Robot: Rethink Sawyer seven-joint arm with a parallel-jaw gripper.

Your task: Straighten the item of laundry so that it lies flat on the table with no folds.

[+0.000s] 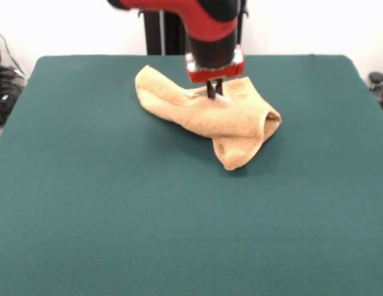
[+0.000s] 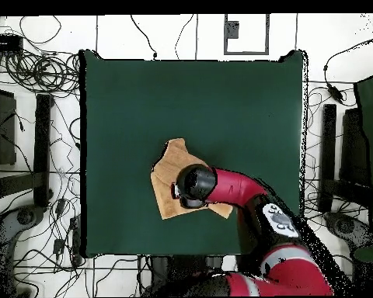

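Towel [image 1: 206, 111], orange-tan and crumpled, lies on the far half of a dark green desk [image 1: 117, 216], close to the robot's pedestal and a little to the right of centre in the front view. It is not flat. One layer is folded over another, and a rolled, tube-like end points toward the camera at the lower right of the heap. A rounded lobe sticks out to the left.

A red and black arm comes down from above, ending in the tool [image 1: 213, 92]. Its dark tips sit down against the cloth near the top of the heap, beside what may be a small white tag. The tips look close together, with hardly any gap showing, and they seem to pinch a bit of fabric, though the view is too coarse to be sure the cloth is truly caught.

From overhead the arm covers the middle of the towel [image 2: 168, 186]; cloth shows to the left of it and a small corner at its lower right.

The step in hand looks like taking hold of the towel so it can be lifted off the desk. To do it well, catch the cloth firmly and lift high enough to bring the whole towel clear of the desk.
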